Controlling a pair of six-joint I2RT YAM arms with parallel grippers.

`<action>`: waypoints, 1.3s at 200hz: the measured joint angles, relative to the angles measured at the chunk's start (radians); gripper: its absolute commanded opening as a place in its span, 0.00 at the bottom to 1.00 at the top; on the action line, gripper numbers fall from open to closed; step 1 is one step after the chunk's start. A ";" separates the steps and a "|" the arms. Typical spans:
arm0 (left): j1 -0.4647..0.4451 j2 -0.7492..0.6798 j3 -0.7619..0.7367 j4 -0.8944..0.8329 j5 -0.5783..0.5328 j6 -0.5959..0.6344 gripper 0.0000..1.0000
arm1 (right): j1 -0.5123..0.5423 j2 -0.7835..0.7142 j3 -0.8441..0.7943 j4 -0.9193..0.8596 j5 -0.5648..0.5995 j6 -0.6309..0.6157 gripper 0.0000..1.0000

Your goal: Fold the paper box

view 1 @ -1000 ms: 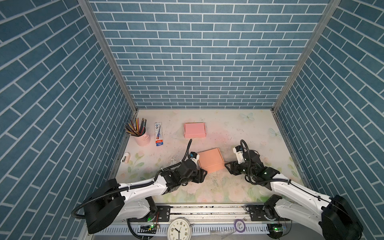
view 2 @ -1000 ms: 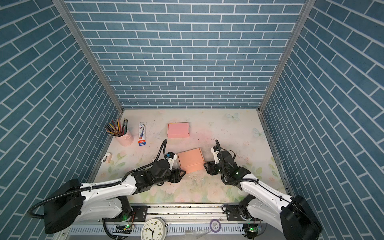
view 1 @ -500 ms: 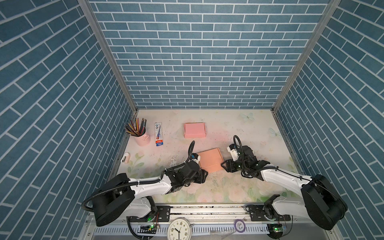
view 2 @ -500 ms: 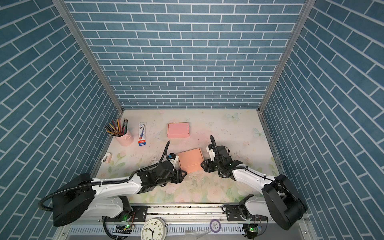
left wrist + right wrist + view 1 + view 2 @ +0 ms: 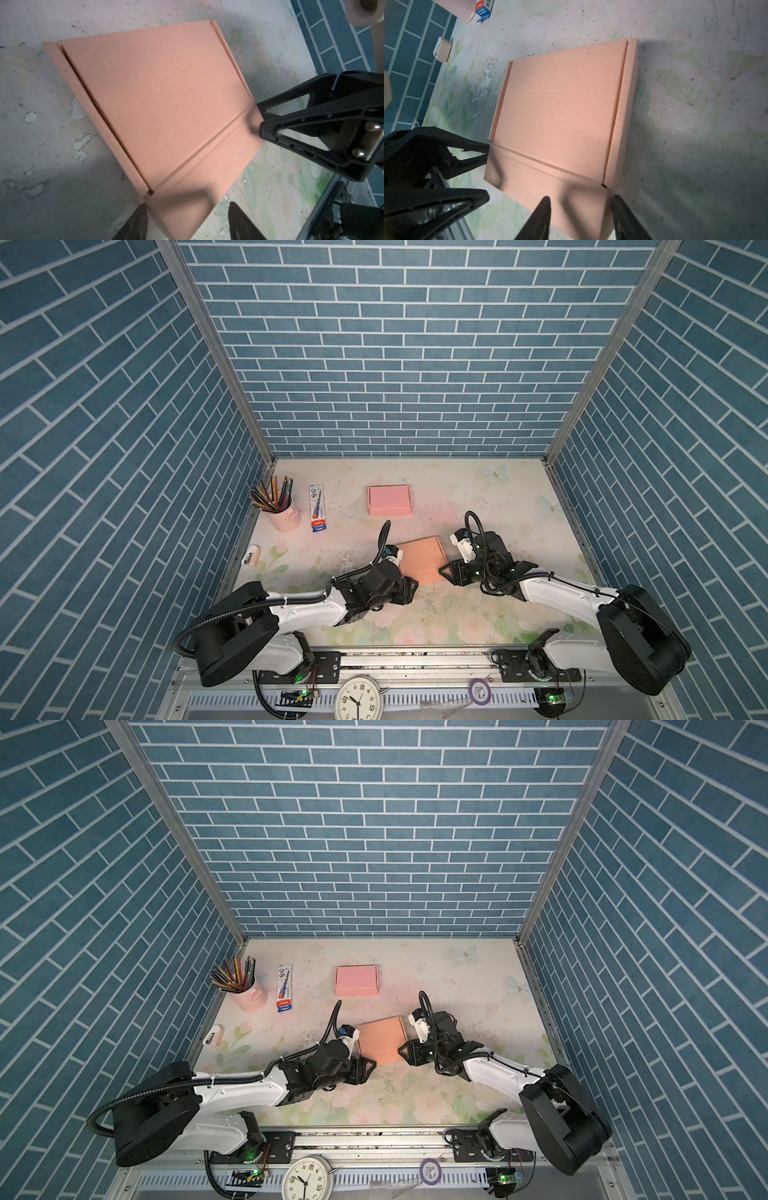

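At the near middle of the desk [image 5: 498, 497], the salmon paper box [image 5: 419, 560] lies flat; the left jaws and right jaws both stand parted, each straddling one of its near corners.

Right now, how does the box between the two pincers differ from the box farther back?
The near box is salmon-orange; the far box is paler pink. The near box lies skewed; the far box lies square to the back wall. Both are low, rectangular paper boxes.
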 measured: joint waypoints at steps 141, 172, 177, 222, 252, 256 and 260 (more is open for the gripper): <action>0.000 -0.004 0.000 0.000 0.002 0.009 0.61 | 0.018 -0.003 -0.031 0.025 0.001 0.027 0.45; 0.000 -0.004 0.000 0.000 0.001 0.012 0.59 | 0.018 -0.003 -0.031 0.029 0.006 0.027 0.44; 0.000 -0.004 0.000 0.000 0.001 0.012 0.59 | 0.018 -0.002 -0.031 0.030 0.008 0.026 0.44; 0.000 0.006 0.000 0.000 -0.006 0.015 0.57 | 0.018 0.012 -0.031 0.040 0.015 0.027 0.37; 0.000 0.011 0.000 0.000 -0.015 0.019 0.56 | 0.018 0.021 -0.031 0.047 0.018 0.026 0.37; 0.000 0.013 0.000 0.000 -0.015 0.020 0.56 | 0.018 0.021 -0.031 0.047 0.019 0.026 0.37; 0.000 0.014 0.000 0.001 -0.017 0.020 0.56 | 0.018 0.021 -0.031 0.047 0.019 0.026 0.37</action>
